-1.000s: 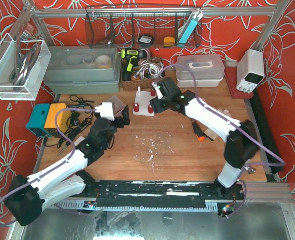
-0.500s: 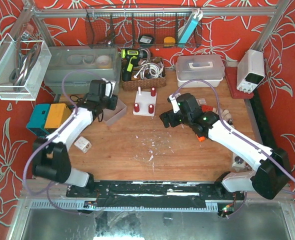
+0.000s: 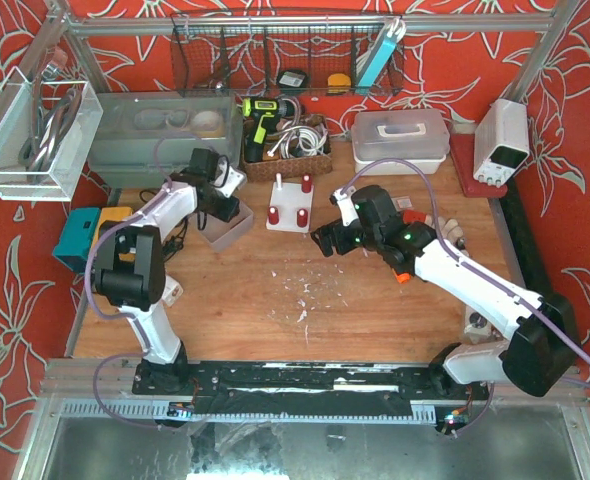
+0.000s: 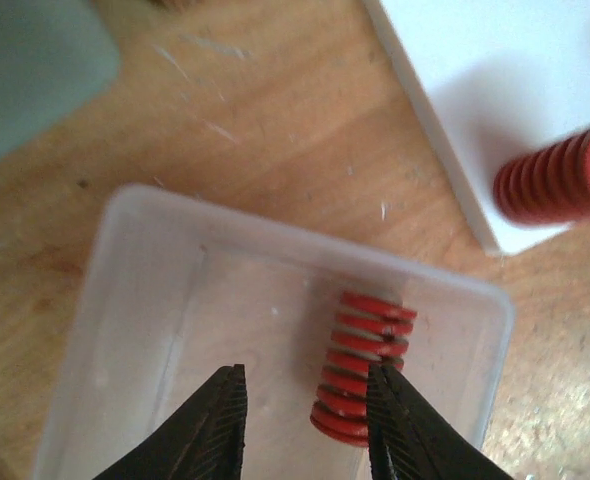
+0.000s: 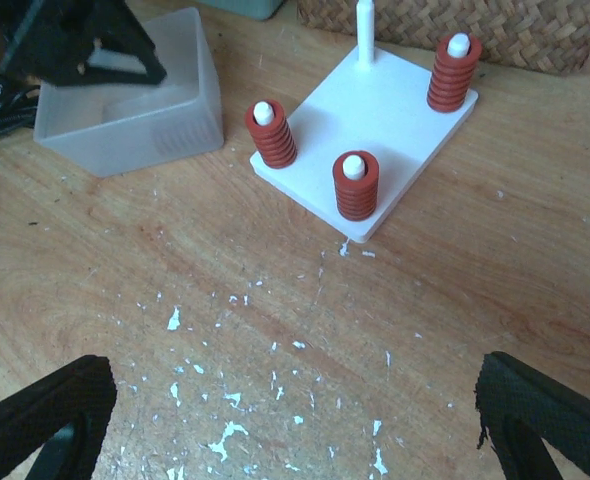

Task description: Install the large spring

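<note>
i see the wooden table (image 3: 375, 300), and far of centre on it the white base plate (image 5: 375, 110). three red springs (image 5: 272, 135) already sit on its pegs. the fourth peg (image 5: 365, 30), at the plate's far corner, is bare

clear plastic bin (image 4: 305, 250) sits just beside the plate on its left, apart from it

right gripper (image 5: 293, 380) hangs over the bare wood on the near side of the plate, jaws spread as wide as they go, nothing in them

left gripper (image 4: 307, 370) is reaching down into the bin with jaws drawn in to a narrow gap. one finger (image 4: 400, 420) overlaps the side of the large spring (image 4: 350, 350), the other stands clear of it with bin floor showing between, so i read it as not clamped on anything

the large spring lies on its side on the bin floor, toward the end nearest the plate, running roughly along the fingers, with about half its width inside the gap

small white chips (image 5: 225, 435) are scattered on the wood near the plate
</note>
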You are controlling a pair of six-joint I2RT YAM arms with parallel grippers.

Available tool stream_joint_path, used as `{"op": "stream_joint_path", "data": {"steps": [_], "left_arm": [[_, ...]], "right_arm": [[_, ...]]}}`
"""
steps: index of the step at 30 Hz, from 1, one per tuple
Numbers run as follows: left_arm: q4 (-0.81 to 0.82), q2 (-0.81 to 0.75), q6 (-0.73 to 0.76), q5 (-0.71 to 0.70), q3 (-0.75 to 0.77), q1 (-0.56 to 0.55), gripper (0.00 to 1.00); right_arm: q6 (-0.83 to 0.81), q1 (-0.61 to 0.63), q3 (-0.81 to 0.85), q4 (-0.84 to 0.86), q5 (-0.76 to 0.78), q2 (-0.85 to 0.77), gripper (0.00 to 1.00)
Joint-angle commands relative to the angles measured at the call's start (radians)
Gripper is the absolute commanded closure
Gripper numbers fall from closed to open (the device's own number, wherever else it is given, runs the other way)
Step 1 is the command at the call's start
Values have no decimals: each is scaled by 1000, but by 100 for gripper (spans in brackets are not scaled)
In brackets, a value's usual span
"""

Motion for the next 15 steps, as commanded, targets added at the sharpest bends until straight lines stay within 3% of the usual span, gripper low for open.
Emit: {"op": "stream_joint_path", "data": {"steps": [1, 15], "left_arm": [[-94, 37, 72, 24, 4, 6, 61], [-121, 144, 136, 23, 35, 6, 49]], "right_arm": [[14, 3, -9, 32, 9, -32, 1], [9, 3, -22, 44, 37, -40, 1]]}}
